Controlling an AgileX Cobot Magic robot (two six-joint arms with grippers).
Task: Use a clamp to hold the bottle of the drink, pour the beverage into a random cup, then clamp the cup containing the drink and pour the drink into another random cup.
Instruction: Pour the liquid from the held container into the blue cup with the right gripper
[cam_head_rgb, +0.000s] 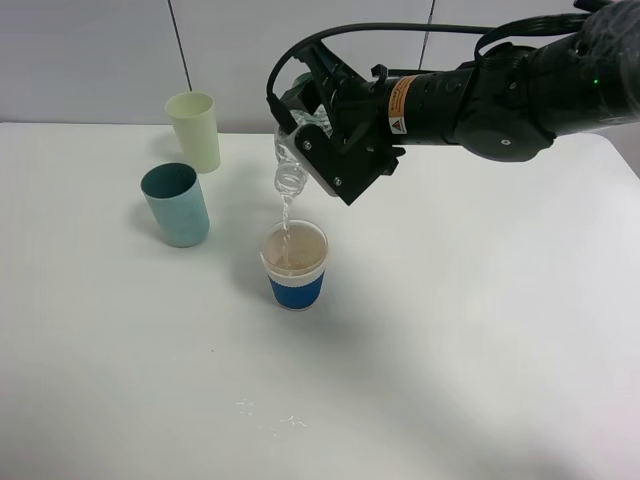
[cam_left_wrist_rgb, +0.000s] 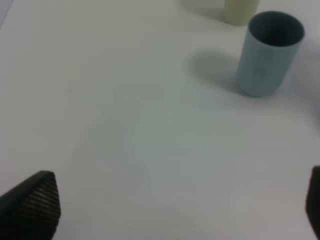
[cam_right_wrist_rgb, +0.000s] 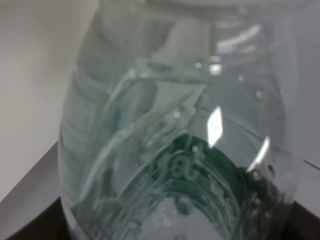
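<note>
R gripper (cam_head_rgb: 322, 140) clamps tipped bottle (cam_head_rgb: 288, 168), stream apparently landing in blue-banded cup (cam_head_rgb: 296, 268) at table (cam_head_rgb: 480, 340) centre; L gripper (cam_left_wrist_rgb: 177, 205) jaws spread wide.

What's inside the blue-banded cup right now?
Inside the blue-banded cup, liquid is visible, with a stream falling in from the tilted bottle. The fill depth and cup bottom are hidden.

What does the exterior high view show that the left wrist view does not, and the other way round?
Only exterior high: the right gripper clamped on a tipped bottle, liquid streaming into the blue cup, and spilled drops on the table. Only left wrist: the left gripper, jaws wide apart, holding nothing. Both: the teal cup, the pale cup and the white table.
</note>
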